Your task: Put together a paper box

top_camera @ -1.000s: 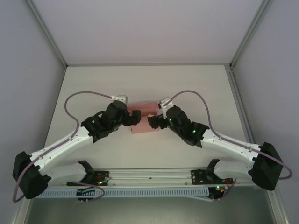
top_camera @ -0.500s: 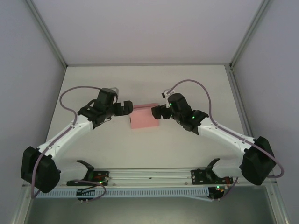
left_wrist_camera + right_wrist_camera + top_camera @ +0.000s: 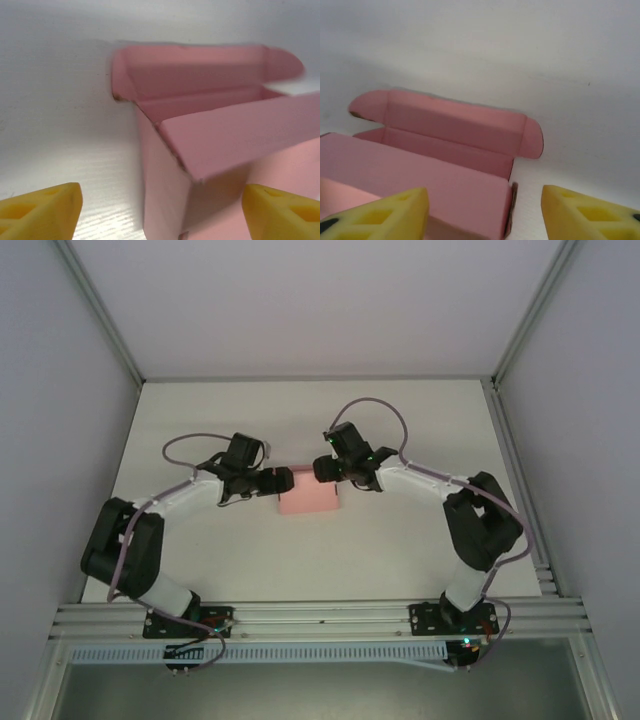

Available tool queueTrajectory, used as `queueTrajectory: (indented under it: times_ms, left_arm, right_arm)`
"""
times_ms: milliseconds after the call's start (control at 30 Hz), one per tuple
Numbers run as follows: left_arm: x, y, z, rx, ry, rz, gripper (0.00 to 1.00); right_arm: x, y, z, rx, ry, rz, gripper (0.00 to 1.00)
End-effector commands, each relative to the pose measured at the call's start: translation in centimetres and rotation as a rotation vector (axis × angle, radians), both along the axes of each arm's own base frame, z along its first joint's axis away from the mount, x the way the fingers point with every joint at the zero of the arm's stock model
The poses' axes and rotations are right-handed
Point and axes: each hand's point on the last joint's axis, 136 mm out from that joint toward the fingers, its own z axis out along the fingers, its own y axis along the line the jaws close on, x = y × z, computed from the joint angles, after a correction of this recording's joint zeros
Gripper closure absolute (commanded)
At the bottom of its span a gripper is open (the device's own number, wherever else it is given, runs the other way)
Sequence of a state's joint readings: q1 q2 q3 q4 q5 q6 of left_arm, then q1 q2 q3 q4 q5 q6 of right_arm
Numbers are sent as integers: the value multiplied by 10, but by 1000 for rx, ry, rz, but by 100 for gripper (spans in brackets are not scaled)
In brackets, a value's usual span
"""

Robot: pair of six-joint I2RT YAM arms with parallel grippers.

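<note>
The pink paper box (image 3: 309,500) lies at the middle of the white table. It is partly folded: its long lid panel with rounded ears (image 3: 445,120) stands behind the open cavity, and a flap (image 3: 240,135) leans over the top. My left gripper (image 3: 281,480) is at the box's back left corner. In the left wrist view its jaws (image 3: 161,215) are open, with that corner of the paper box (image 3: 165,185) between the yellow fingertips (image 3: 42,212). My right gripper (image 3: 322,470) is at the back right corner, open (image 3: 482,215), straddling the end of the paper box (image 3: 445,190).
The white table (image 3: 420,550) is walled by pale panels left, right and back, with aluminium posts (image 3: 100,310) at the corners. A rail (image 3: 320,615) runs along the near edge by the arm bases. Purple cables (image 3: 375,405) loop above both wrists.
Both grippers moved down, and are still moving at the box's back corners. Both arms folded in closer to their bases. Both pairs of jaws have narrowed somewhat.
</note>
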State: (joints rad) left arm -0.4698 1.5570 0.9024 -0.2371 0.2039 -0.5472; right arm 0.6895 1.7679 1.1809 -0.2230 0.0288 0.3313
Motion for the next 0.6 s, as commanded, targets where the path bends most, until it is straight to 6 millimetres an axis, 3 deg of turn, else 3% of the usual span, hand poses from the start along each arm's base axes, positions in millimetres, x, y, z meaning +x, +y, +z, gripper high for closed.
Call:
queueTrajectory:
  times_ms: [0, 167, 333, 433, 567]
  left_arm:
    - [8, -5, -10, -42, 9, -13, 19]
    - [13, -5, -39, -30, 69, -11, 28]
    - [9, -16, -49, -72, 100, -56, 38]
    - [2, -16, -57, -73, 126, -71, 45]
    - [-8, -18, -64, -103, 149, -82, 49]
  right_arm:
    - [2, -2, -20, 1, 69, -17, 44]
    - [13, -3, -17, -5, 29, -25, 39]
    - [20, -26, 0, 10, 16, -166, 27]
    - [11, -36, -9, 104, 131, -247, 26]
    - [-7, -35, -25, 206, 258, -275, 27]
